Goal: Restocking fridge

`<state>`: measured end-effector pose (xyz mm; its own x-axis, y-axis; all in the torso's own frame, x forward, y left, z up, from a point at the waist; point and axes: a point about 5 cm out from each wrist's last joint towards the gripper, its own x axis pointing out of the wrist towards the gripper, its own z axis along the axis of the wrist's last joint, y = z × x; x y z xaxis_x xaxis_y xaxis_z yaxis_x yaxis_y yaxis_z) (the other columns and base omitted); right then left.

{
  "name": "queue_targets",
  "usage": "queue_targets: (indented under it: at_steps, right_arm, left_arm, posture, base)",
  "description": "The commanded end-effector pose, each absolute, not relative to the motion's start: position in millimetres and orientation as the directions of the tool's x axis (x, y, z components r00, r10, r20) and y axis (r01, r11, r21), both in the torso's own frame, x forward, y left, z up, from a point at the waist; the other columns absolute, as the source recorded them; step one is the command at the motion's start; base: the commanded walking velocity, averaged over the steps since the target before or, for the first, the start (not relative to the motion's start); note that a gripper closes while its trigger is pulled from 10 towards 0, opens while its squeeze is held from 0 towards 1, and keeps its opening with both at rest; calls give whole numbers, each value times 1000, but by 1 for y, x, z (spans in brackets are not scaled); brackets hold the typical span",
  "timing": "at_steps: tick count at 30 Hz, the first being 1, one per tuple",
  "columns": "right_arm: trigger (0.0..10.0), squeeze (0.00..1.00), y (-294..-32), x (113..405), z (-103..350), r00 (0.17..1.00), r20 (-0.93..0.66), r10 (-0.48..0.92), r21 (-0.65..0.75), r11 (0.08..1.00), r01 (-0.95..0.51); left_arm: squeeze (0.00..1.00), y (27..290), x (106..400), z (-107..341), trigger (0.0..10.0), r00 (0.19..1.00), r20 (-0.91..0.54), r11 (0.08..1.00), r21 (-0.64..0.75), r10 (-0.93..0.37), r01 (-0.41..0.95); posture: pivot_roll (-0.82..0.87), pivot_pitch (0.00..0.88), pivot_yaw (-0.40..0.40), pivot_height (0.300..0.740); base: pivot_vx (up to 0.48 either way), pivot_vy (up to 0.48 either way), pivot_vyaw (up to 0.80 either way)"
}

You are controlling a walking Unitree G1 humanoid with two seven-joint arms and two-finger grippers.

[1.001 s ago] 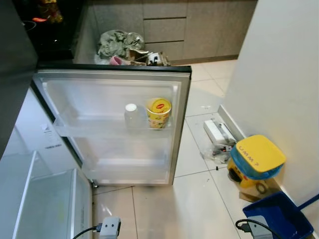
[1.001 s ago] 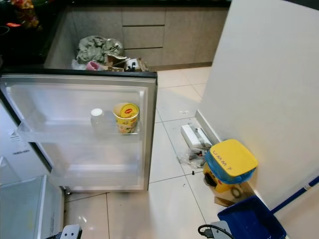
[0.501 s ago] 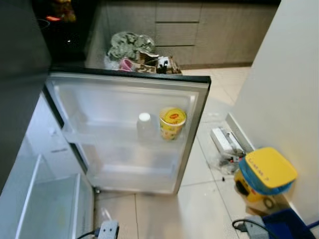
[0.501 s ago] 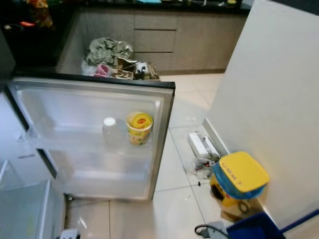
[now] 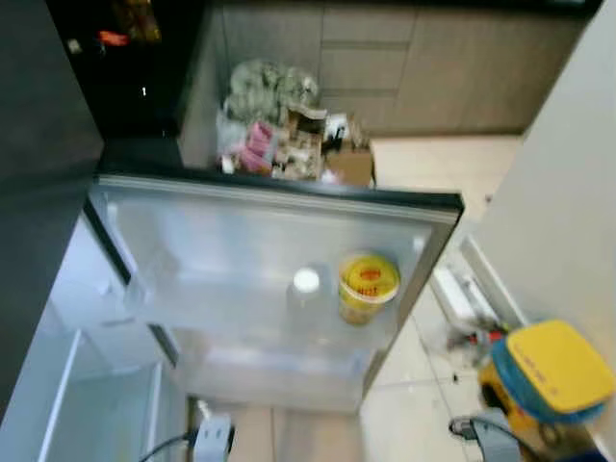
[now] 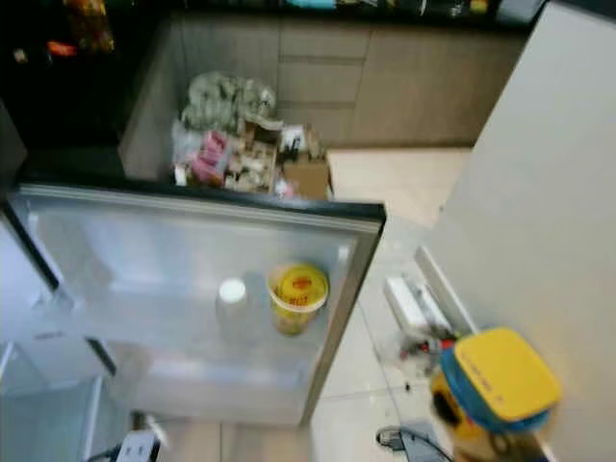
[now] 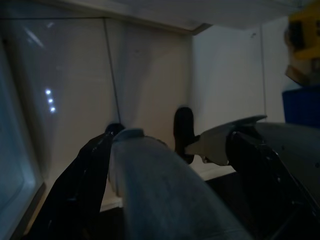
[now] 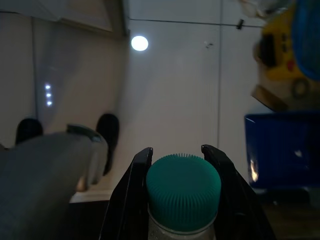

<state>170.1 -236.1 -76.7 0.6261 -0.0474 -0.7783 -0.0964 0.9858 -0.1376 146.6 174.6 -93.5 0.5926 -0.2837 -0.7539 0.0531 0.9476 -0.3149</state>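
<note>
Below, right pincer grips bottle (body hidden).

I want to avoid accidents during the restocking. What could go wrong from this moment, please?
1. The right gripper pinches a bottle with a green cap just below the cap; it may swing or slip.
2. The door shelf already holds a white-capped bottle beside a yellow cup, which may get bumped.
3. Floor clutter sits nearby.
</note>
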Motion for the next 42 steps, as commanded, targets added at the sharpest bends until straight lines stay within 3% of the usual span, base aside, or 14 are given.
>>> queue_targets:
  at_steps: [1,5,10,12,16,19,21,22,24,25,28,36,42]
  right_arm:
    - [10000,0,-241,168,-75,633,-773,-46,-148,983,-109]
    - [10000,0,-241,179,-69,677,-735,-11,-143,980,-140]
    - [10000,0,-236,213,-45,777,-615,134,-84,969,-234]
    - [10000,0,-220,233,-28,797,-505,331,39,931,-362]
    - [10000,0,-210,249,-10,795,-386,468,129,881,-456]
    - [10000,0,-203,255,0,762,-323,561,164,826,-539]
    - [10000,0,-194,254,7,679,-281,678,184,732,-656]
    - [10000,0,-194,254,7,679,-281,678,184,732,-656]
    - [10000,0,-186,247,10,573,-268,775,201,626,-753]
    - [10000,0,-186,247,10,573,-268,775,201,626,-753]
    - [10000,0,-171,240,12,466,-285,837,151,520,-841]
    - [10000,0,-150,252,26,491,-214,844,100,519,-849]
    - [10000,0,-137,255,40,460,-209,863,39,477,-878]
  left_arm:
    - [0,173,140,-96,10000,575,-767,948,-315,-284,48]
    - [0,174,141,-96,10000,580,-764,949,-312,-282,50]
    - [0,179,145,-93,10000,606,-749,954,-295,-268,57]
    - [0,181,156,-87,10000,649,-714,953,-295,-265,65]
    - [0,183,169,-81,10000,693,-671,953,-294,-264,78]
    - [0,185,180,-74,10000,733,-627,951,-295,-265,92]
    - [0,187,194,-65,10000,778,-568,948,-300,-269,109]
    - [0,187,194,-65,10000,778,-568,948,-300,-269,109]
    - [0,192,204,-57,10000,814,-519,947,-300,-262,114]
    - [0,192,204,-57,10000,814,-519,947,-300,-262,114]
    - [0,201,207,-52,10000,831,-501,957,-267,-242,117]
    - [0,204,202,-54,10000,828,-509,959,-260,-233,110]
    - [0,201,195,-59,10000,819,-527,958,-270,-227,91]
  posture:
    - [-49,85,-31,740]
    - [-49,87,-31,740]
    - [-50,85,-30,740]
    - [-48,84,-31,740]
    - [-48,83,-32,740]
    - [-51,81,-31,740]
    - [-49,80,-34,740]
    - [-49,80,-34,740]
    - [-49,84,-33,740]
    - [-49,84,-33,740]
    - [-50,89,-31,740]
    - [-50,92,-30,740]
    - [-52,92,-32,740]
  base:
    - [0,0,0]
    - [0,0,0]
    - [0,0,0]
    - [0,0,0]
    - [0,0,0]
    - [0,0,0]
    - [0,0,0]
    - [0,0,0]
    - [0,0,0]
    - [0,0,0]
    - [0,0,0]
    - [0,0,0]
    - [0,0,0]
